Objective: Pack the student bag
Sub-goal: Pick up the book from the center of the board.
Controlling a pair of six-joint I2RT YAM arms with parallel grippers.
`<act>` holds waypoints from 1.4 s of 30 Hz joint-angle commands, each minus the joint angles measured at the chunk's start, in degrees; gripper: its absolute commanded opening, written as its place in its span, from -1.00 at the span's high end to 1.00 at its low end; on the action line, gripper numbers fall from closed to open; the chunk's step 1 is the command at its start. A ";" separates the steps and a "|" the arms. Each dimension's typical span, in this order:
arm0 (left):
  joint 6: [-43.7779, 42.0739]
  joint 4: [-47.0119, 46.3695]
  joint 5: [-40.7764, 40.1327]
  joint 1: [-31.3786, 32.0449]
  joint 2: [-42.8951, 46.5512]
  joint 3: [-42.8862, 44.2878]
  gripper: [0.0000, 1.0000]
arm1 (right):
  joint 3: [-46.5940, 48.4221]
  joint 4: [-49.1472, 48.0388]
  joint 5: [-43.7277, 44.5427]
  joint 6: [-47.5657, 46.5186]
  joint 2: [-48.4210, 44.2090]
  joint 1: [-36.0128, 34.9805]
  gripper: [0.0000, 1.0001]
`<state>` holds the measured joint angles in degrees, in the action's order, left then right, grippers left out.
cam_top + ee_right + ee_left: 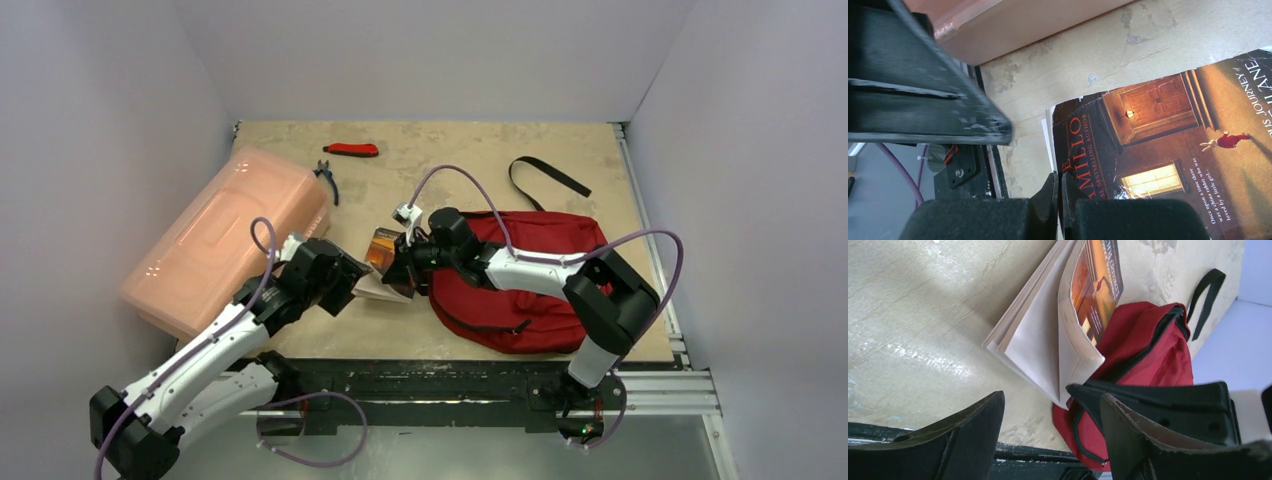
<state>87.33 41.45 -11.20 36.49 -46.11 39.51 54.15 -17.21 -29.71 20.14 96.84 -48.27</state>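
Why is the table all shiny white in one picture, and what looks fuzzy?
Left wrist view: light glares off the table. Right wrist view: the book is sharp, but the right pincer's fingers up close look fuzzy.

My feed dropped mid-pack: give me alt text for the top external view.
The right tool grips a paperback book at centre, just left of the red backpack; the left tool sits open beside its pages. A pink box lies at left, with pliers and a red object behind.
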 commanded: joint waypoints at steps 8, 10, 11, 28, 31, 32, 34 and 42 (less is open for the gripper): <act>1.40 -9.76 -1.01 -0.54 -10.35 2.41 -0.21 | -0.63 0.51 3.04 -4.50 -4.03 -2.83 1.00; -0.46 -10.82 -0.54 -0.54 -11.69 3.09 -0.21 | -0.83 1.28 3.52 -5.04 -4.53 -3.03 1.00; -0.81 -10.85 -0.23 -0.54 -12.46 3.46 -0.21 | -1.07 1.50 3.79 -5.38 -4.96 -3.14 1.00; -4.13 -14.03 1.25 -0.51 -4.71 -2.72 1.00 | -0.93 20.14 12.45 7.03 -17.00 -4.45 -0.30; -2.79 -11.06 0.07 -0.59 1.26 -3.62 1.00 | -5.01 20.49 15.04 17.85 -23.35 -4.31 -0.58; -2.51 -10.36 -0.18 -0.57 3.02 -3.81 1.00 | -6.69 20.29 16.74 22.04 -25.28 -4.30 -0.67; -1.83 -9.43 -0.20 -0.69 6.19 -4.35 1.00 | -11.27 16.74 17.27 32.18 -27.81 -4.29 -0.79; 0.50 -8.30 3.68 -0.67 11.91 -5.89 1.00 | -24.48 -6.30 16.02 61.87 -27.27 -4.24 -0.91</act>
<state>86.24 34.28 -9.15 36.21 -35.79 33.80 32.64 -11.55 -15.49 64.36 68.73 -52.56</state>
